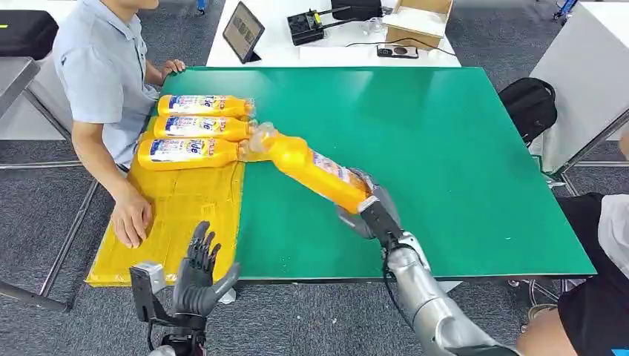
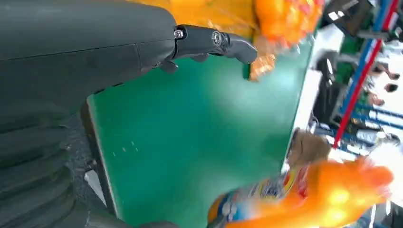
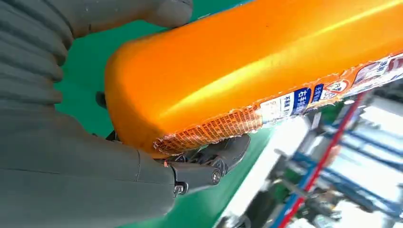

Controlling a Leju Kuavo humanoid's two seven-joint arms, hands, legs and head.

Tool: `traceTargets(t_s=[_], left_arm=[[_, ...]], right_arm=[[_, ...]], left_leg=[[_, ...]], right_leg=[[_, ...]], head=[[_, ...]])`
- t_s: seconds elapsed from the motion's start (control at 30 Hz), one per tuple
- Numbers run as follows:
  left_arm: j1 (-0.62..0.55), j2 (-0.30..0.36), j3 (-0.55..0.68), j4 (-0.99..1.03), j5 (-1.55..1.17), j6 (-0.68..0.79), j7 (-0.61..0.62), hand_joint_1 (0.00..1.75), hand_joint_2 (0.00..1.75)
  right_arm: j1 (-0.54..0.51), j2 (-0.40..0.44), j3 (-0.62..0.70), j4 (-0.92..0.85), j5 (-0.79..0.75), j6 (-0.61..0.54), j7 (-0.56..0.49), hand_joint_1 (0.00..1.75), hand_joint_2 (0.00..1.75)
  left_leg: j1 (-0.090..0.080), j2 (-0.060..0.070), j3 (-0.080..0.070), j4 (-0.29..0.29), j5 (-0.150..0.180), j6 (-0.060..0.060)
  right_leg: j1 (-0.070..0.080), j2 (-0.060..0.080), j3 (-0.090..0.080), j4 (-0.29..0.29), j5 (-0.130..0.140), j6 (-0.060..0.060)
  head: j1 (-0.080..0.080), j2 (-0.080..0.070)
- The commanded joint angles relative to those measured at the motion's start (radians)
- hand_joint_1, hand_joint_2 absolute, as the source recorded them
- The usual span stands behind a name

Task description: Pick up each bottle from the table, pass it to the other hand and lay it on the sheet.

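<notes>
Bottle (image 1: pixel 315 169) gripped by right hand (image 1: pixel 369 210) | left hand (image 1: pixel 199 274) fingers spread, empty | three bottles (image 1: pixel 194 128) on sheet (image 1: pixel 178 215); handover pending

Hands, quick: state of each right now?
Left robot hand: open, fingers spread, holding nothing, near the yellow sheet.
Right robot hand: grips the base end of an orange bottle over the green table.
</notes>
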Motion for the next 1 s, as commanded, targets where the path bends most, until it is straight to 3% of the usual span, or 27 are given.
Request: traceTargets(t_s=[0.03, 0.37, 0.73, 1.0], left_arm=[[-0.087, -0.003, -0.058, 0.047, -0.029, -0.001, -0.058, 0.0, 1.75], [-0.124, -0.049, -0.069, -0.002, 0.022, 0.003, -0.121, 0.0, 1.75], [-0.142, -0.006, -0.161, 0.013, 0.034, -0.06, -0.098, 0.0, 1.75], [-0.17, -0.011, -0.157, 0.05, 0.005, -0.04, -0.09, 0.0, 1.75]], right_arm=[[0.065, 0.065, 0.161, -0.163, -0.054, 0.036, 0.003, 1.75, 1.75], [0.086, 0.115, 0.28, -0.151, -0.073, 0.033, 0.007, 1.75, 1.75], [-0.004, 0.162, 0.413, -0.025, -0.074, 0.052, -0.019, 1.75, 1.75], [-0.02, 0.19, 0.486, -0.01, -0.047, 0.071, -0.02, 1.75, 1.75]], left_leg=[[0.0, 0.0, 0.002, 0.0, -0.001, 0.001], [0.0, 0.001, 0.002, 0.0, -0.001, 0.001], [0.0, 0.003, 0.004, -0.001, -0.001, 0.001], [0.0, 0.002, 0.002, -0.001, 0.0, 0.001]], right_leg=[[0.001, -0.001, 0.002, 0.0, -0.001, -0.002], [0.001, 0.0, 0.002, 0.0, -0.001, -0.003], [0.0, 0.001, 0.003, 0.0, -0.001, -0.003], [0.0, 0.0, 0.002, 0.0, 0.0, -0.002]], head=[[0.0, 0.0], [0.0, 0.0], [0.0, 0.0], [0.0, 0.0]])
